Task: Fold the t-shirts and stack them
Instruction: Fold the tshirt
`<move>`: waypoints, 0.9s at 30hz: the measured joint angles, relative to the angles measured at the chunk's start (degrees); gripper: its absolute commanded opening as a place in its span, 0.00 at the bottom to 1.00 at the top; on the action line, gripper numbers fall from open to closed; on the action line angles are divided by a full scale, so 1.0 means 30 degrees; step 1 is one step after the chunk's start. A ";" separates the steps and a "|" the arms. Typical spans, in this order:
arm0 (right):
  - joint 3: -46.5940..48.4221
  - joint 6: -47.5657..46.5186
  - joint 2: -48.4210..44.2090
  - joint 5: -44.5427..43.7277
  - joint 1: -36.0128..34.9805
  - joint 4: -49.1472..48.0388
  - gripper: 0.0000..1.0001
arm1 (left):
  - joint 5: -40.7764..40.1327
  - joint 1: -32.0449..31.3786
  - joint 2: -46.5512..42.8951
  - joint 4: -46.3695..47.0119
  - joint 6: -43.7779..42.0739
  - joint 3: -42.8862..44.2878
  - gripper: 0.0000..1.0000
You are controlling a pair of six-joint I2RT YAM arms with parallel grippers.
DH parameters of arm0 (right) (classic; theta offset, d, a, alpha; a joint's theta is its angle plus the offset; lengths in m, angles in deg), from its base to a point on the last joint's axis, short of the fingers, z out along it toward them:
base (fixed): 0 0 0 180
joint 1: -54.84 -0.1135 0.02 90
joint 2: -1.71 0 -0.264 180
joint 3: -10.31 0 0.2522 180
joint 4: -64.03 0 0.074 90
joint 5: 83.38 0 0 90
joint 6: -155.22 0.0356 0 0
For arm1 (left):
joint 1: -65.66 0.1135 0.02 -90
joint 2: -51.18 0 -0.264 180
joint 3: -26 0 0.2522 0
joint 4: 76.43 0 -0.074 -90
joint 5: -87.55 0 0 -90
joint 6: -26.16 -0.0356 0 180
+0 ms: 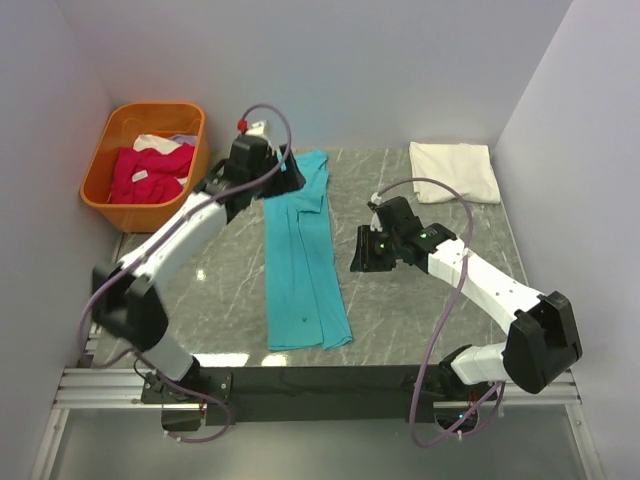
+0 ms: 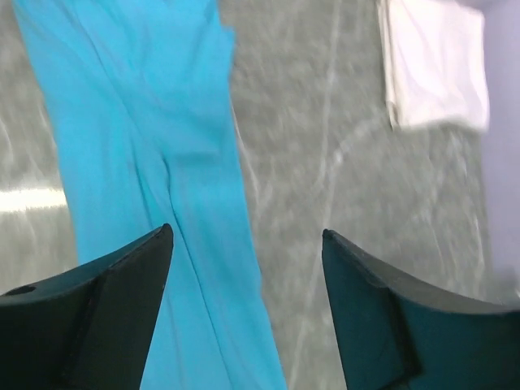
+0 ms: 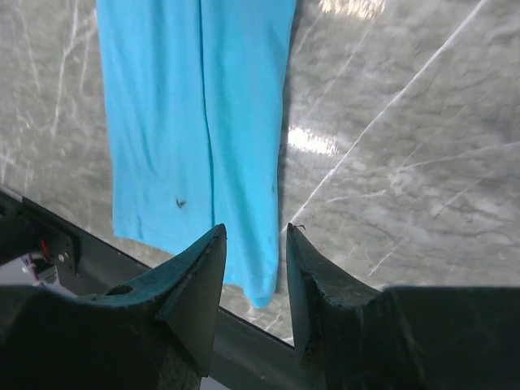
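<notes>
Turquoise knit, item one: the turquoise t-shirt (image 1: 300,260), already doubled lengthwise into a long narrow strip. It lies flat through the middle of the marble table (image 1: 410,310), running from 12 o'clock to 6 o'clock. A small dark mark shows near the 6 o'clock end, and soft creases run its length.

Handling, as I judge it: light, limp, and liable to slide on the polished stone. It is best pinched at the two corners of one short end, through all layers.

Left gripper (image 2: 244,236): over the 12 o'clock end, fingers spread wide, holding nothing.
Right gripper (image 3: 256,231): at 3 o'clock of the strip, a narrow gap between its fingers, empty.

White t-shirt (image 1: 455,170): folded, at 1 o'clock.
Magenta t-shirts (image 1: 150,172): heaped in the orange basket (image 1: 97,160), at 10 o'clock.
</notes>
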 measured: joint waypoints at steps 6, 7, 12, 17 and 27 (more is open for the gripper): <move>-0.1217 -0.0007 -0.0117 -0.0036 -0.0036 -0.0204 0.41 | -0.0226 -0.2514 -0.5559 -0.1195 0.1231 -0.6426 0.69; -0.1443 -0.0007 -0.0117 -0.0087 0.0051 -0.0211 0.41 | -0.0240 -0.3002 -0.5952 -0.1654 0.1632 -0.7227 0.67; -0.1989 0.0015 -0.0204 -0.0240 0.0430 -0.0255 0.41 | -0.0233 -0.6244 -0.6040 -0.3461 0.3555 -0.9253 0.58; -0.2025 0.0007 -0.0379 -0.0197 0.0466 -0.0415 0.41 | 0.0117 -0.8706 -0.4670 -0.3883 0.4626 -0.9457 0.44; -0.2025 -0.0051 -0.0583 -0.0189 0.0466 -0.0423 0.41 | 0.0182 -1.0360 -0.0554 -0.5187 0.4721 -0.8262 0.41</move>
